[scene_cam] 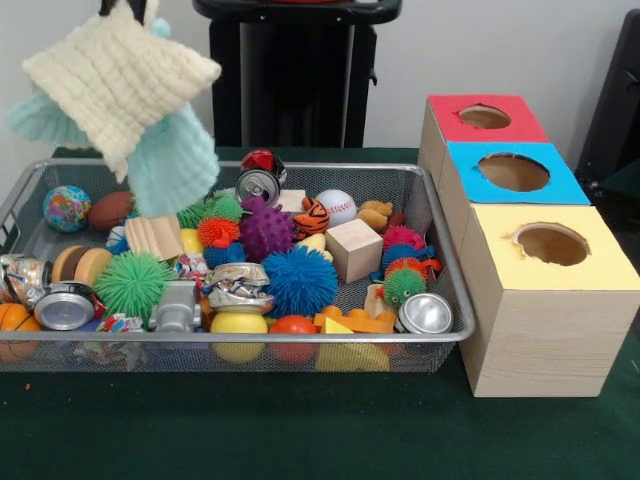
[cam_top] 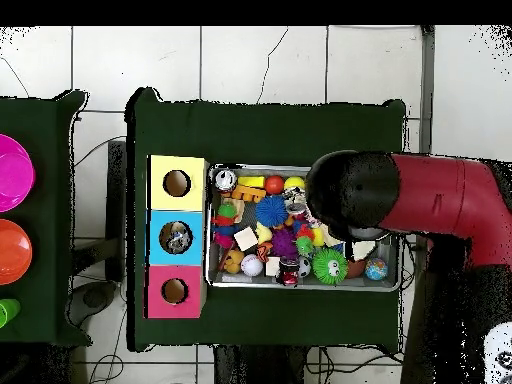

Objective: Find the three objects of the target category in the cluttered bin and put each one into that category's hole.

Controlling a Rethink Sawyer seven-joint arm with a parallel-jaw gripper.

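Note:
The wire-mesh bin is full of clutter; it also shows in the overhead view. My gripper barely shows at the top edge, above the bin's left end. It is shut on a cream knitted cloth and a pale teal cloth, which hang in the air. One wrinkled silvery piece lies mid-front, another lies at the left wall, and a third lies at the front left. The blue-topped box's hole is beside the bin. From overhead the hole shows something silvery inside.
The red-topped box and the yellow-topped box flank the blue one. Spiky balls, wooden blocks, a baseball and uncrushed cans crowd the bin. My arm covers the bin's right part from overhead.

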